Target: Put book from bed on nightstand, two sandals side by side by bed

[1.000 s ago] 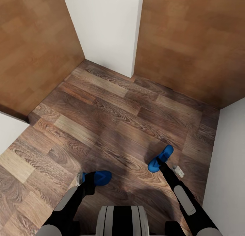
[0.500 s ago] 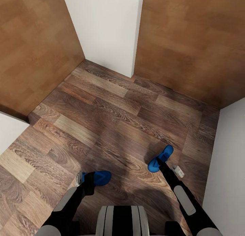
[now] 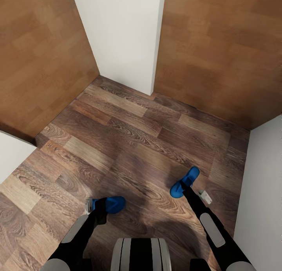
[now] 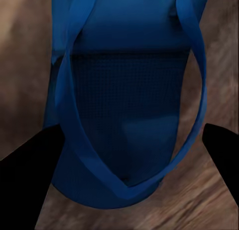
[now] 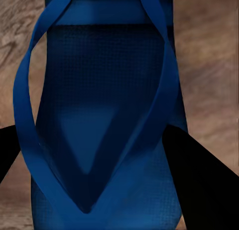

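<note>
Blue sandals ride one in each gripper, left sandal (image 3: 113, 204) in the left gripper (image 3: 102, 207), right sandal (image 3: 185, 182) in the right gripper (image 3: 184, 188), jaws clenched on them, low over the wood floor (image 3: 129, 138), likely for carrying to the bed

In the head view the left arm covered the near end of the left sandal (image 3: 113, 204), and the right arm hid part of the middle of the right sandal (image 3: 184, 183). In the left wrist view the picture's edges cut off that sandal's far end and both fingers (image 4: 27, 160) of the left claw (image 4: 124, 155). The right wrist view was much the same: the sandal ran past the edges, and only parts of the right claw's (image 5: 99, 160) fingers (image 5: 199, 175) showed, so its grip could not be judged.
</note>
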### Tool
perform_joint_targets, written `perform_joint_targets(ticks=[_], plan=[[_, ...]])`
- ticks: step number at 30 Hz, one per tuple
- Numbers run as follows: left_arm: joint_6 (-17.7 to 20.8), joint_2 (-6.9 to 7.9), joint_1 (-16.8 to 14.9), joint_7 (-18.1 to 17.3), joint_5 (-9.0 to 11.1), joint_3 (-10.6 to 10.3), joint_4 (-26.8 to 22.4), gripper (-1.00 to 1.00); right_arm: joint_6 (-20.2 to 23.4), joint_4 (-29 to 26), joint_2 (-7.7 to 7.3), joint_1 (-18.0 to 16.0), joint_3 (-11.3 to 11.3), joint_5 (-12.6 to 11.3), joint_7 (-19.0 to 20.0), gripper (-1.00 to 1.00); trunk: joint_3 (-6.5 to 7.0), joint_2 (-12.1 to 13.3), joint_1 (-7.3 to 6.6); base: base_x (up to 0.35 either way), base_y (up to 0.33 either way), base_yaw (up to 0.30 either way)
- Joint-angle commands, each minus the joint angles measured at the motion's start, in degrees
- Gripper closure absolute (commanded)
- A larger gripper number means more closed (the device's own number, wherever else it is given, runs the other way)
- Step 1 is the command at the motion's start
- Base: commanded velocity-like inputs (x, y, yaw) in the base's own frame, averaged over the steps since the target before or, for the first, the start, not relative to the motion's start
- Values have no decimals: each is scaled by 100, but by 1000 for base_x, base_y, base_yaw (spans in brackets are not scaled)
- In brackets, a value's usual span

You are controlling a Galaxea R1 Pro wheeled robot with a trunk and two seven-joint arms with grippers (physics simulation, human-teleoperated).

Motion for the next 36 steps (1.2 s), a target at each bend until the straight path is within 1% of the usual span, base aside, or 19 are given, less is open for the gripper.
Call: perform_joint_targets(ticks=[1,14,16,21,26,36], plan=[[-20,1,0,35,24,-5,-9,100,20,-2,-2,0,1,-63,9,100,20,0,-3,0,0,0],[-44,1,11,35,23,-5,-13,100,20,-2,-2,0,1,-63,9,100,308,18,-37,0,0,0],[-44,1,16,35,23,-5,-17,100,20,-2,-2,0,41,-63,9,100,352,21,-42,0,0,0],[-44,1,20,35,23,-5,-19,100,12,-2,-2,0,245,-63,9,100,463,27,-55,0,0,0],[-44,4,26,35,23,-3,-19,100,12,-2,-2,0,285,-63,9,100,574,34,-68,0,0,0],[-44,26,42,35,23,4,-11,100,11,-2,-2,0,291,-63,9,100,795,47,-93,0,0,0]])
